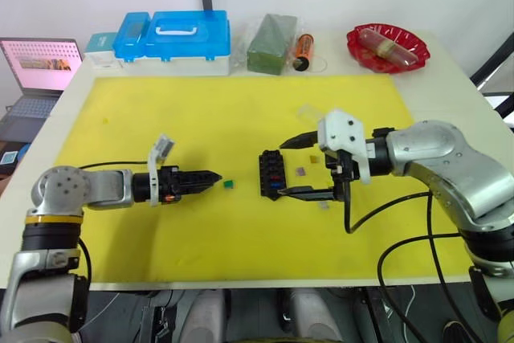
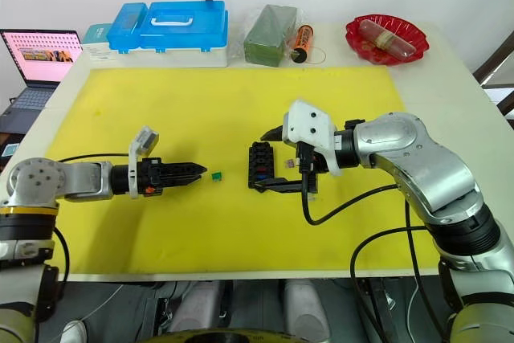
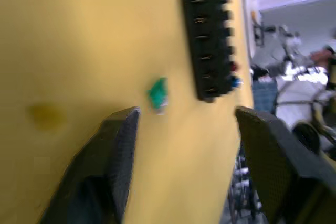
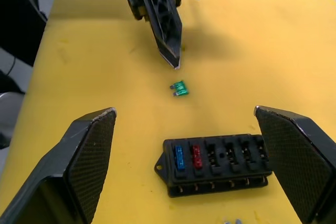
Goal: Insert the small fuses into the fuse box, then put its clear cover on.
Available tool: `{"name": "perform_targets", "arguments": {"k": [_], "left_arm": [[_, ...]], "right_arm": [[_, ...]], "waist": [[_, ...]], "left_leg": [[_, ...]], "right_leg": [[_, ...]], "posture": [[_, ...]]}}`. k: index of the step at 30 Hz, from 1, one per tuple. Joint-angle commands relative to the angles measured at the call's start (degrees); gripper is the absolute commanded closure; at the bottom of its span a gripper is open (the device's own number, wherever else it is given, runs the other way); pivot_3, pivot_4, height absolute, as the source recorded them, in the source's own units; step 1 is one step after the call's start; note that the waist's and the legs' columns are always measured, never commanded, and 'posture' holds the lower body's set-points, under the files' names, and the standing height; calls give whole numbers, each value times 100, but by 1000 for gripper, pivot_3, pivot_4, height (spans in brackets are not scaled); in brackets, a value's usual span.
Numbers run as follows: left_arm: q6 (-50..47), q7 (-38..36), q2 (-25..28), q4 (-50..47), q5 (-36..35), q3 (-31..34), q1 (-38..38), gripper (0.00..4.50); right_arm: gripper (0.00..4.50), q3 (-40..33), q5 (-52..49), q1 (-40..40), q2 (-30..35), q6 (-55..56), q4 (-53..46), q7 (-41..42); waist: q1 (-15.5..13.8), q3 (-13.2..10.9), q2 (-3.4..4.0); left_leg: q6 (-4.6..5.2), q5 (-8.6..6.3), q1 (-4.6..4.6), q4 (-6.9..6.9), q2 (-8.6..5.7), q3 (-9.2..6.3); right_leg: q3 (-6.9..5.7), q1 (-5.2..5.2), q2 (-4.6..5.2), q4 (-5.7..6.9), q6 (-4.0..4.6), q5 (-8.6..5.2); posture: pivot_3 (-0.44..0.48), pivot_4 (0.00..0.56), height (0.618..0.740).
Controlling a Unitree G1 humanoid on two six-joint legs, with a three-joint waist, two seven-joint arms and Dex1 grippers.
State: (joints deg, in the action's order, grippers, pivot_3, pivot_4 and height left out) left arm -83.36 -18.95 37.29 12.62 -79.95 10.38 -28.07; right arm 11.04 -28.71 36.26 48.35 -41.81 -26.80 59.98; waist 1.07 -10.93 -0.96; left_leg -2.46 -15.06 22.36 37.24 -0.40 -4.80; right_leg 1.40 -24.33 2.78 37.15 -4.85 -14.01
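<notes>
The right gripper, its black fingers spread wide, flanks the small black rectangular plastic fuse box on the yellow mat; blue and red fuses sit in its slots. A loose tiny translucent green blade fuse lies just beside the left gripper, whose fingers are parted.

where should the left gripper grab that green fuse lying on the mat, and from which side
Grip the green fuse across its plastic body, leaving the metal blades free for the slot. It lies flat on the yellow mat, apart from the fuse box, so probably come in low from the left with the left gripper, which sits just beside it. The fuse is tiny and low, so the fingertips would likely need to nearly touch the mat.
</notes>
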Motion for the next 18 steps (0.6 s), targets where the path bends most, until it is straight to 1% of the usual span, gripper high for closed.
{"name": "perform_targets", "arguments": {"k": [1, 4, 9, 13, 16, 18], "left_arm": [[-150, 547, -189, -46, -430, 453, 10, 2876], [-288, 883, -316, 83, -548, 573, 0, 2876], [-393, 1241, -575, 230, -617, 642, 57, 2876], [-413, 1414, -784, 307, -647, 677, 22, 2876], [-474, 1479, -843, 299, -669, 683, 17, 2876], [-495, 1538, -851, 278, -655, 697, 31, 2520]], "right_arm": [[0, -18, 149, 154, 76, 125, -7, 78], [0, -31, 195, 158, 64, 136, 27, 102], [0, -68, 223, 150, 51, 124, 25, 95], [0, -92, 218, 135, 38, 93, -12, 71], [0, -97, 214, 135, 41, 77, -29, 54], [0, -108, 203, 128, 44, 63, -49, 41]], "waist": [[-24, 0, 0], [-37, 2, -3], [-40, 3, -3], [-44, 5, -2], [-50, 6, -3], [-49, 6, -3]], "left_leg": [[-2, 1, 0, 0, 0, 1], [-6, 3, 0, 0, -6, 4], [-8, 4, 0, -1, -10, 7], [-10, 5, 0, -2, -11, 10], [-12, 6, 0, -1, -14, 12], [-13, 7, 0, -2, -16, 13]], "right_leg": [[0, 0, 1, 0, 0, 0], [0, 0, 3, 0, 1, 1], [0, 0, 5, -1, 1, 1], [-1, 1, 5, -1, 2, 1], [-2, 2, 9, -1, 1, 1], [-2, 3, 10, -1, 1, 1]], "posture": [[0, 150, 740], [0, 150, 740], [0, 150, 740], [0, 150, 740], [0, 150, 740], [0, 150, 740]]}}
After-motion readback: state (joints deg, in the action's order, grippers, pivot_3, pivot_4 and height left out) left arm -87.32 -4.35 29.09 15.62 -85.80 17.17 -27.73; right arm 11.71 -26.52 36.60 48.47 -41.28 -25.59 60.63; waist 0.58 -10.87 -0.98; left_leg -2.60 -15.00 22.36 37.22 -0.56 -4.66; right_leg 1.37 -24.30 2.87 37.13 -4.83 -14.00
